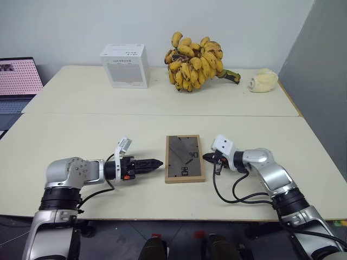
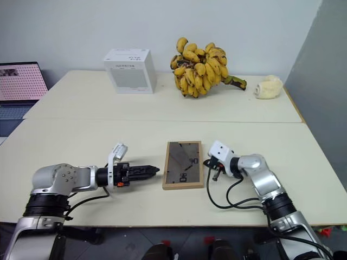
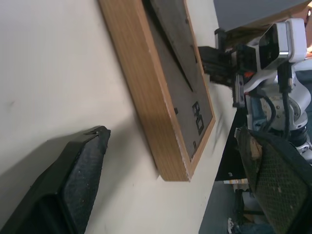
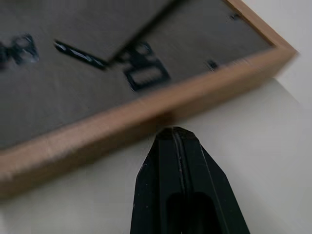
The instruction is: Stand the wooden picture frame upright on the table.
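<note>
Wooden picture frame (image 1: pixel 185 158) lies flat, back up, on the near half of the desk (image 1: pixel 81 135), between the two grippers. Its dark grey back shows black marks and a fold-out stand lying closed against it, inside a light-wood border. The left gripper (image 1: pixel 154 162), jaws spread wide, points at its left edge; the right gripper (image 1: pixel 208 157), pinched closed and empty, sits just beside its right edge. A push from one side alone would likely slide the frame rather than tip it up, and with the stand folded it may fall again.
</note>
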{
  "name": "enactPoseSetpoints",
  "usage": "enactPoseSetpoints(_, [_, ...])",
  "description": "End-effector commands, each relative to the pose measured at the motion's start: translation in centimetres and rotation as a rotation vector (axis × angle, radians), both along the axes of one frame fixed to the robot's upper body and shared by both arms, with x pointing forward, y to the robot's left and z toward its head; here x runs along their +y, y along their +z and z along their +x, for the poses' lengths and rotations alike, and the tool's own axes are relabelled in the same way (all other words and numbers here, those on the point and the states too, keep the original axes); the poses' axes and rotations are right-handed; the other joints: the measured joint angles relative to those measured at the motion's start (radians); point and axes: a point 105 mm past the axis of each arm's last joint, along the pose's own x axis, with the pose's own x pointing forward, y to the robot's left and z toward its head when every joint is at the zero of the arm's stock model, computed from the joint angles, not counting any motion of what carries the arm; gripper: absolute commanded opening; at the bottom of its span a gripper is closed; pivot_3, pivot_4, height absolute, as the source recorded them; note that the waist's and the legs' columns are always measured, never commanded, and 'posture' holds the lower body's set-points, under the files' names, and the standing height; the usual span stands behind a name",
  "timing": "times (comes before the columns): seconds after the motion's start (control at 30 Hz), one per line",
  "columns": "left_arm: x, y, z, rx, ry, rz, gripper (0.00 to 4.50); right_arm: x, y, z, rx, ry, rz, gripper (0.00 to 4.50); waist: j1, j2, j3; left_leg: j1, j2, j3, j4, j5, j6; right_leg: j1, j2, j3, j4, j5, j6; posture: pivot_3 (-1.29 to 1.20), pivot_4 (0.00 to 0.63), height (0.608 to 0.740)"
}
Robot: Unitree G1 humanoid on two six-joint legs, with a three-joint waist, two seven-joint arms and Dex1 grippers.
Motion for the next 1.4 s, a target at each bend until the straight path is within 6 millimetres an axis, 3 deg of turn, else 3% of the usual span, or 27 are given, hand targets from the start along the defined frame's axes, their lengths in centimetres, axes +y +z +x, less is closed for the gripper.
enactPoseSetpoints(0.03, [-4.0, -2.1, -1.4, 0.082, -0.083, -0.025, 4.44, 2.2, 0.8, -0.5, -0.001, 0.019, 0.043, 0.00, 0.003, 0.000, 0.000, 0.000, 0.000, 0.000, 0.000, 0.000, 0.000, 0.000, 0.000, 0.000, 0.000, 0.000, 0.000, 0.00, 0.150, 0.740])
enactPoseSetpoints(0.17, [-6.0, -1.3, -1.5, 0.067, -0.088, -0.095, 4.44, 2.2, 0.6, -0.2, -0.005, -0.013, 0.040, 0.00, 0.006, 0.000, -0.001, -0.002, -0.003, -0.001, 0.001, 0.000, 0.000, 0.000, -0.004, 0.000, -0.001, 0.001, 0.001, 0.00, 0.150, 0.740])
enactPoseSetpoints(0.3, [-5.6, -1.5, -1.4, 0.048, -0.046, -0.075, 4.44, 1.6, 0.2, -0.1, 0.000, -0.042, 0.030, 0.00, 0.001, 0.000, -0.001, -0.002, -0.004, -0.001, 0.000, 0.000, 0.001, 0.000, -0.005, 0.001, -0.003, 0.002, 0.001, 0.00, 0.150, 0.740])
enactPoseSetpoints(0.57, [-2.0, 1.3, -0.7, -0.016, 0.058, -0.082, 3.01, -0.5, -0.5, 0.7, 0.017, -0.127, 0.024, 0.00, -0.006, 0.000, -0.001, -0.003, -0.003, -0.003, -0.001, 0.000, 0.000, -0.001, -0.004, 0.000, -0.003, 0.002, 0.002, 0.00, 0.150, 0.740])
enactPoseSetpoints(0.73, [-1.1, 3.3, -1.1, -0.049, 0.077, -0.109, 2.08, -1.3, -0.6, 1.1, 0.019, -0.148, 0.018, 0.00, -0.005, -0.001, 0.000, -0.004, -0.002, -0.003, -0.001, 0.000, 0.000, -0.002, -0.003, 0.000, -0.003, 0.001, 0.002, 0.00, 0.150, 0.740])
enactPoseSetpoints(0.97, [-0.6, 3.9, -2.5, -0.073, 0.073, -0.092, 0.83, -1.1, 0.1, 1.9, -0.005, -0.151, 0.042, 0.00, -0.004, -0.001, 0.000, -0.004, -0.003, -0.003, 0.000, 0.000, 0.000, -0.001, -0.004, 0.000, -0.003, 0.002, 0.003, 0.00, 0.150, 0.740])
enactPoseSetpoints(1.1, [-0.2, 4.7, -2.3, -0.104, 0.100, -0.087, 0.83, -0.1, 3.9, 2.0, -0.024, -0.083, 0.197, 0.00, -0.004, -0.002, 0.001, -0.005, -0.002, -0.005, -0.001, 0.001, -0.002, -0.002, -0.004, 0.000, -0.003, 0.002, 0.002, 0.00, 0.150, 0.740])
enactPoseSetpoints(1.2, [0.3, 6.6, -2.2, -0.122, 0.069, -0.155, 0.83, -0.3, 8.5, 0.3, 0.040, 0.072, 0.309, 0.51, -0.004, -0.003, 0.005, -0.007, -0.002, -0.005, -0.001, 0.002, -0.002, -0.004, -0.003, 0.000, -0.003, 0.002, 0.001, 0.00, 0.150, 0.740])
enactPoseSetpoints(1.3, [0.7, 6.9, -2.4, -0.125, 0.053, -0.118, 0.83, 0.1, 12.4, -1.7, 0.132, 0.222, 0.395, 1.25, -0.004, -0.004, 0.008, -0.007, -0.002, -0.006, -0.001, 0.002, -0.002, -0.004, -0.003, -0.001, -0.004, 0.002, 0.001, 0.00, 0.150, 0.740])
enactPoseSetpoints(1.4, [1.0, 7.0, -2.3, -0.132, 0.067, -0.082, 0.83, 1.2, 14.5, -3.3, 0.208, 0.317, 0.443, 1.94, -0.007, -0.004, 0.008, -0.006, -0.001, -0.006, -0.004, 0.002, -0.002, -0.003, -0.003, -0.001, -0.007, 0.002, 0.001, 0.00, 0.150, 0.740])
